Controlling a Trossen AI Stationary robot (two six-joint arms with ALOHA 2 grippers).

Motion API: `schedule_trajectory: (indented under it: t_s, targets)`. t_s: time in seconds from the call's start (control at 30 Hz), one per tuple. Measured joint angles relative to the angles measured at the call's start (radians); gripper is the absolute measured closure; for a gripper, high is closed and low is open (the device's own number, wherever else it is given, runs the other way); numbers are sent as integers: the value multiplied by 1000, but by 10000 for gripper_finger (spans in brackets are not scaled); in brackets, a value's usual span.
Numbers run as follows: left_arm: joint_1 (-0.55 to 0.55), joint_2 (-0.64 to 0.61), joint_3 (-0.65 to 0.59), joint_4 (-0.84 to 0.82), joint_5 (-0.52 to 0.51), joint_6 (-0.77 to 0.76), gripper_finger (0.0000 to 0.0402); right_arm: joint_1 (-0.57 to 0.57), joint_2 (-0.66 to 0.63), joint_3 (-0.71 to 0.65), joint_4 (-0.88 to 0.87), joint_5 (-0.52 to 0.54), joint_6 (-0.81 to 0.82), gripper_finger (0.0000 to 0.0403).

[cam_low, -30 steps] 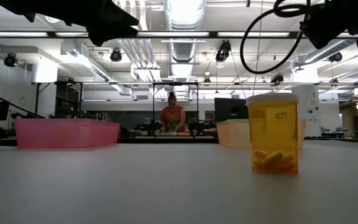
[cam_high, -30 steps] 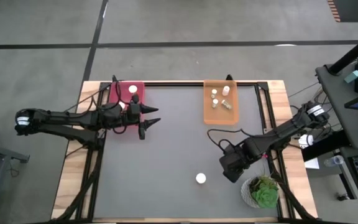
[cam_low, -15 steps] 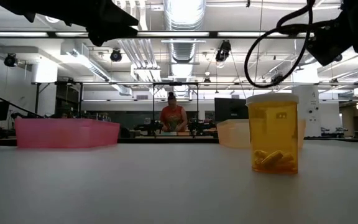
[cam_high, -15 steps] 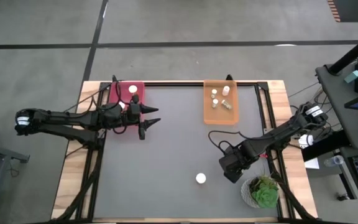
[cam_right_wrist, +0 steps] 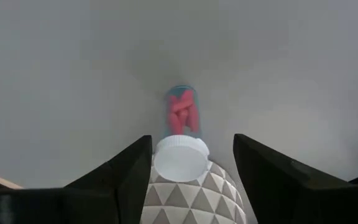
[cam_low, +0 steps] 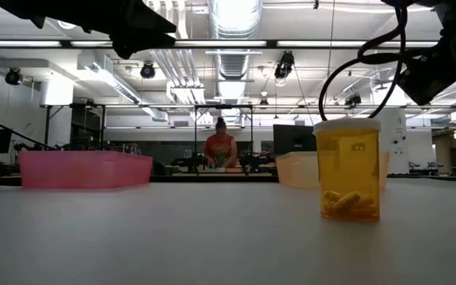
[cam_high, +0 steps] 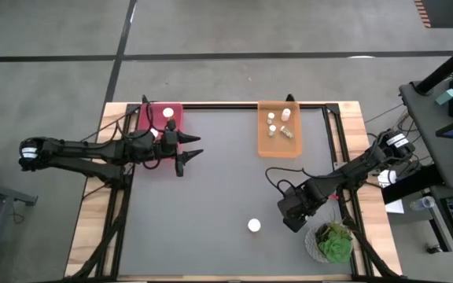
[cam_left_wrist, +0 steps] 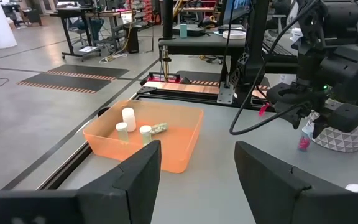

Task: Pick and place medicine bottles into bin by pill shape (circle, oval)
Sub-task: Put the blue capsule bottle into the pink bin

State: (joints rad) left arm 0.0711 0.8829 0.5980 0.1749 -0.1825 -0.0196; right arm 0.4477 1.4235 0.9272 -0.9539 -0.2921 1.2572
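Observation:
A small bottle of pink pills with a white cap is on the grey table right beside the plant's white pot. My right gripper hangs above it, pointing steeply down, open, one finger on either side of the cap. In the high view this gripper hides the bottle. An amber bottle with a white cap stands on its base to the left of it. My left gripper waits open by the pink bin, level.
The orange bin at the far middle holds several bottles. The pink bin holds at least two bottles. The green plant stands at the near right corner, close to my right gripper. A person stands far behind the table.
My right gripper has sunk a little toward the table next to the plant pot. The amber bottle and the bins stay where they were.

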Motion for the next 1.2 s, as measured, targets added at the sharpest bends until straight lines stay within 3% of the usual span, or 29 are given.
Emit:
schedule_trajectory:
  t_s: [0.17,0.53,0.87,1.2]
  targets:
    - [1,0,0,0,0,0,212,0,0,0,3,0,13,197]
    - [0,0,0,0,0,0,212,0,0,0,24,-4,26,293]
    - [0,0,0,0,0,0,212,-10,-15,7,15,0,7,285]
    - [0,0,0,2,0,18,212,-180,-54,161,-57,260,-233,289]
